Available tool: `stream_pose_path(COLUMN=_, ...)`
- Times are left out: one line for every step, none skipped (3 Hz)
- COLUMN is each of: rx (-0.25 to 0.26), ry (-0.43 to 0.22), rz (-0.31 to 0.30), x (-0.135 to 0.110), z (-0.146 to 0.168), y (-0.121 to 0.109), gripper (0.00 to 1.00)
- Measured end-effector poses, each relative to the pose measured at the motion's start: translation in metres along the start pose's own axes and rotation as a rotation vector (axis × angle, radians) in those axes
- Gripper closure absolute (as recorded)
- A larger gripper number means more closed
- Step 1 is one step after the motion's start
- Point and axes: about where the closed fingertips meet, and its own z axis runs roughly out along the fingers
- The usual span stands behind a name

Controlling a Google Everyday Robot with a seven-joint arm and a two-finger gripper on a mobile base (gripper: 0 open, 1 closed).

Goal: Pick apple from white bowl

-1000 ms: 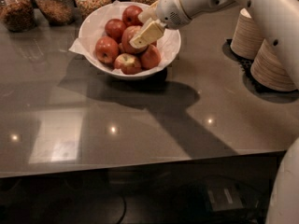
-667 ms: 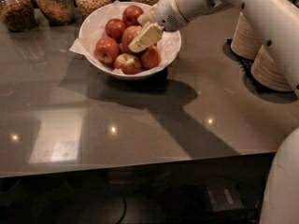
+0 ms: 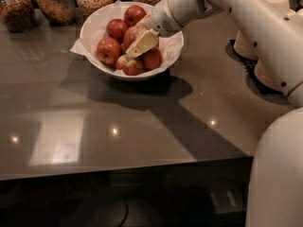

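Note:
The white bowl (image 3: pixel 166 56), lined with crumpled white paper, stands at the back of the dark table and holds several apples. The palest apple (image 3: pixel 128 66), yellow-green with a red blush, lies at the bowl's front. Smaller red apples (image 3: pixel 108 50) lie around and behind it. My gripper (image 3: pixel 141 43) reaches in from the right, inside the bowl. Its cream tip is just above the pale apple and lies over a red apple in the middle. I cannot tell whether it touches any apple.
Several glass jars (image 3: pixel 56 4) of grains stand in a row behind the bowl. Stacks of beige paper bowls (image 3: pixel 266 72) stand at the right. My white arm (image 3: pixel 246 22) crosses the upper right. The table's front edge (image 3: pixel 128 170) runs across below.
The gripper has moved slightly down and to the left, deeper into the bowl towards the front apples. The apples have not moved.

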Motion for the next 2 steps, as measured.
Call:
stream_pose_path(rx=-0.006, ry=-0.002, rz=-0.004, x=-0.0013, z=0.0039, y=0.0003, gripper=0.36)
stream_pose_path(rx=-0.007, ry=-0.002, rz=-0.004, x=-0.0013, z=0.0045, y=0.0006, gripper=0.55)
